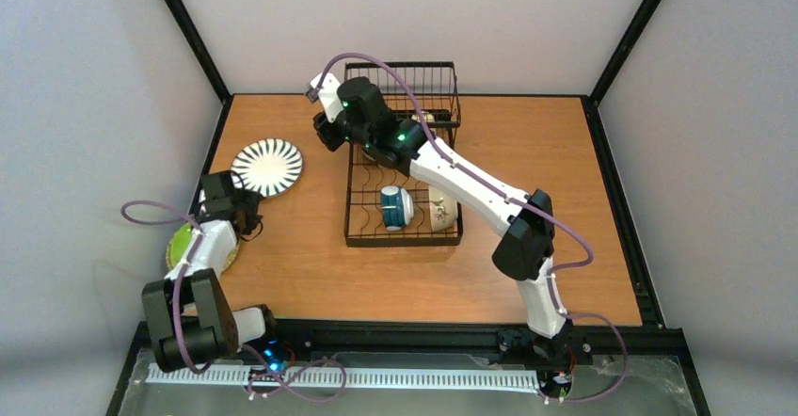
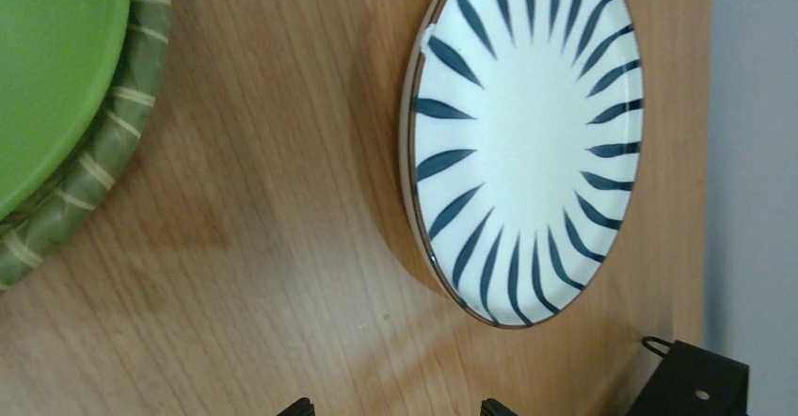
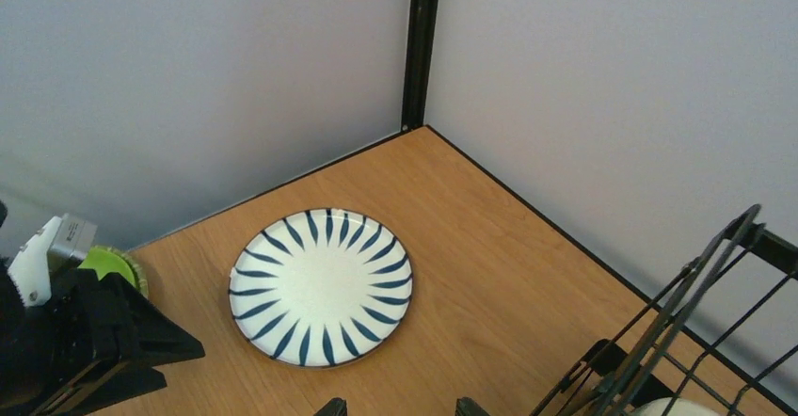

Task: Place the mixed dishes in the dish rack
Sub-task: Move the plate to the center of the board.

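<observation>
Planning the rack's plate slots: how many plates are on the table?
3. The striped plate lies left of the rack. Nearer, the green plate sits on an olive patterned plate, both partly under the left arm. More could be hidden.

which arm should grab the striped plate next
Left. The left gripper is open and sits just beside the striped plate, with its fingers aimed at it. The right gripper is at the dish rack, farther from that plate.
</observation>
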Tool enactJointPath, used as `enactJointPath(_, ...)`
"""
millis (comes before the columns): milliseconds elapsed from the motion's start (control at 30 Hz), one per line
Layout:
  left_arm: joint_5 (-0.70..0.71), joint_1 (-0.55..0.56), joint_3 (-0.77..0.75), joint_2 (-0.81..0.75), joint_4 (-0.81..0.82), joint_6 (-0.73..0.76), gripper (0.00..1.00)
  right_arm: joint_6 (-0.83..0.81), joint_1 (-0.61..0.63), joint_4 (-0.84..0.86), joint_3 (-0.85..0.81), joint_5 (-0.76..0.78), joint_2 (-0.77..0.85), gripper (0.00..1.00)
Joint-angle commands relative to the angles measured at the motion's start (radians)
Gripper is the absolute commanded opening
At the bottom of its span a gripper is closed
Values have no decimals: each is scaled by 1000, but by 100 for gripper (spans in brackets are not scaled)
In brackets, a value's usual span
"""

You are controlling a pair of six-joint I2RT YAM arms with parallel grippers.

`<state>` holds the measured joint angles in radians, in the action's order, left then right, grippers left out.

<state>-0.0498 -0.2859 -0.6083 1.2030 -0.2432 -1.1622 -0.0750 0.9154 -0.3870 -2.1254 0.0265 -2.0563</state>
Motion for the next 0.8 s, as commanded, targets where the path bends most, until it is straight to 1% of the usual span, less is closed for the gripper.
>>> enactJointPath(0, 8, -12, -50, 66, 51, -17, 100, -15, 20, -21, -30, 7, -30, 65)
enactJointPath(233, -22, -13, -163, 172, 77, 23, 100, -22, 23, -3, -9, 11, -52, 61)
enactJointPath(467, -14, -13, -224, 204, 76, 50, 100, -22, 21, 9, -7, 16, -65, 58)
enactJointPath(633, -18, -13, -248, 266, 95, 52, 100, -25, 22, 14, -7, 20, -71, 54)
enactJointPath(767, -12, -13, -285, 330, 97, 57, 99, -24, 23, 19, -7, 15, -77, 54)
